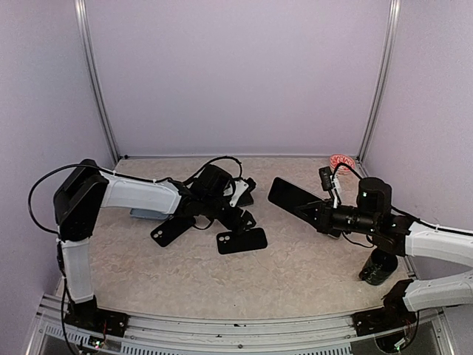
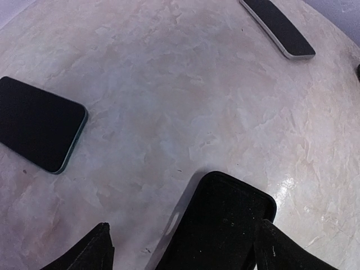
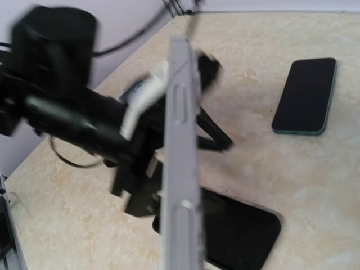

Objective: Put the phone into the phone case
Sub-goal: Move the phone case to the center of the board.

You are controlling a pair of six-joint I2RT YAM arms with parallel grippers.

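Clamping the silver-edged, black-faced phone (image 1: 290, 195) at centre right was the right gripper (image 1: 319, 212); the left wrist view showed the left gripper (image 2: 188, 250) spread wide over the phone case (image 2: 219, 216).

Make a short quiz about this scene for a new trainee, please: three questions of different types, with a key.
1. True or false: the right gripper holds a phone lifted off the table.
2. Choose one. The left gripper is: (A) shut on a phone, (B) open over a black case that lies on the table, (C) outside every view.
3. Fill in: the right wrist camera sees the held phone from its side ____, not its screen.

Key: 1 true; 2 B; 3 edge.
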